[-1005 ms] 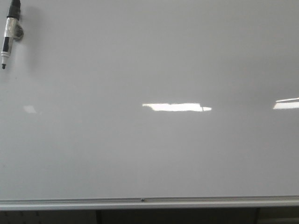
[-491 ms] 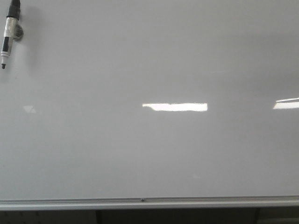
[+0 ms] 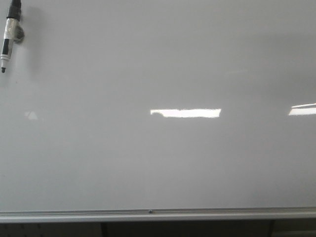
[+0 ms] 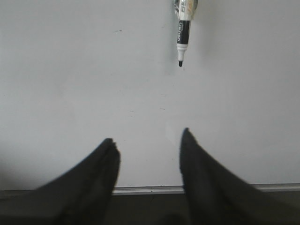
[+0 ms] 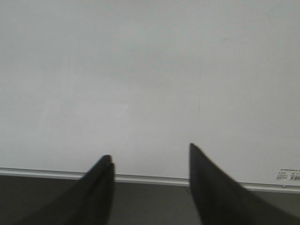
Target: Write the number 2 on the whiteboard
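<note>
Tools, left (image 4: 149, 140) and right (image 5: 151, 154), gape wide (holding nothing) facing whiteboard (image 3: 158, 163).

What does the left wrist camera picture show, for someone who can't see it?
A blank whiteboard fills the view, with an uncapped black marker hanging on it tip-down. The left gripper is open and empty in front, fingers apart, with the board's metal rail between them.

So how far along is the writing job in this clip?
Nothing looks done: the large glossy white-grey whiteboard shows no drawn digit, only light reflections. Nothing is in hand either. The black-and-white marker pen hangs at the board's upper left, tip down, ungrasped. The left gripper and right gripper both have open, empty fingers facing the board. Left: take the marker and write the 2.
</note>
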You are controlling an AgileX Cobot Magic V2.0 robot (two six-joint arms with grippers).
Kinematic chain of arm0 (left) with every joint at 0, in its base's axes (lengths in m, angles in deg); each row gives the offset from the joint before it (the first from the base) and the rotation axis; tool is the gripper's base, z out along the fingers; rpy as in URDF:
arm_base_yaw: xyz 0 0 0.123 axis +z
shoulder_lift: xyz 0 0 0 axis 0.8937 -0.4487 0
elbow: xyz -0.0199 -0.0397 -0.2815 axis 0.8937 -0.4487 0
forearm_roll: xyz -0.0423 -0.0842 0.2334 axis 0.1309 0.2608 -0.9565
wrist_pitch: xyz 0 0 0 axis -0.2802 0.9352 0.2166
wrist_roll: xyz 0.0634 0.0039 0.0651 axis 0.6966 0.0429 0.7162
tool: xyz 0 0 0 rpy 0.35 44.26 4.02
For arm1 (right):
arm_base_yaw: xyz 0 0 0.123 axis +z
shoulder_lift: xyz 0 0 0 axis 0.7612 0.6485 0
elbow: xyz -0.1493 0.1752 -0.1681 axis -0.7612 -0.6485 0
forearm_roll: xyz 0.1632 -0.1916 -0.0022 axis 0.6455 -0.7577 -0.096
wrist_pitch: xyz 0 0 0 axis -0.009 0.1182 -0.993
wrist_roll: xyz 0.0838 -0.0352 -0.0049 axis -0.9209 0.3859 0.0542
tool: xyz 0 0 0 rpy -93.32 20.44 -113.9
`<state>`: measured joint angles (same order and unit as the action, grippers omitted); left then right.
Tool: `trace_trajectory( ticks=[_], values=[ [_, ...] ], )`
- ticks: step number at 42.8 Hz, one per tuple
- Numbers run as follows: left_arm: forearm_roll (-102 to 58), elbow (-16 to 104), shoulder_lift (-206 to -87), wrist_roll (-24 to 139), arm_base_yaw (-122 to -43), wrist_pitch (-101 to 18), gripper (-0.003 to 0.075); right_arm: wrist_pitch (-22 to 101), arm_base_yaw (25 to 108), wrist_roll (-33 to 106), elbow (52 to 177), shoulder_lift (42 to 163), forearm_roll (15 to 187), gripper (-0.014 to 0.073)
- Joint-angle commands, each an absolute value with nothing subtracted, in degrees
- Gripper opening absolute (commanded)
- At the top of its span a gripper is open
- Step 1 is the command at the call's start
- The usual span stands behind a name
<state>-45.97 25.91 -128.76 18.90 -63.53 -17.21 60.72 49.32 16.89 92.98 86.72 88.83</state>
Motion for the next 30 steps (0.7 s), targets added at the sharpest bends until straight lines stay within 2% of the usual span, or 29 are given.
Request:
trace_trajectory(
  ticks=[1, 3, 10, 19, 30],
  values=[
    [-45.32, 28.10, -130.69, 19.85, -65.69, -22.62, 0.0580, 56.12, 49.26, 17.66, 94.61, 87.33, 88.24, 0.0623],
    [-45.43, 28.19, -131.91, 20.33, -67.07, -23.79, 0.0603, 56.12, 49.26, 17.66, 94.61, 87.33, 88.24, 0.0628],
    [-47.93, 29.74, -137.49, 20.32, -71.43, -24.88, 0.0599, 56.12, 49.26, 17.66, 94.61, 87.44, 88.24, 0.0622],
    [-47.93, 34.04, -147.79, 14.94, -69.87, -26.78, 0.0599, 56.07, 49.26, 17.66, 94.61, 87.44, 88.24, 0.0622],
    [-47.93, 38.96, -158.65, 13.87, -69.17, -35.35, 0.0599, 56.07, 49.26, 17.66, 94.61, 87.44, 88.24, 0.0622]
  ],
)
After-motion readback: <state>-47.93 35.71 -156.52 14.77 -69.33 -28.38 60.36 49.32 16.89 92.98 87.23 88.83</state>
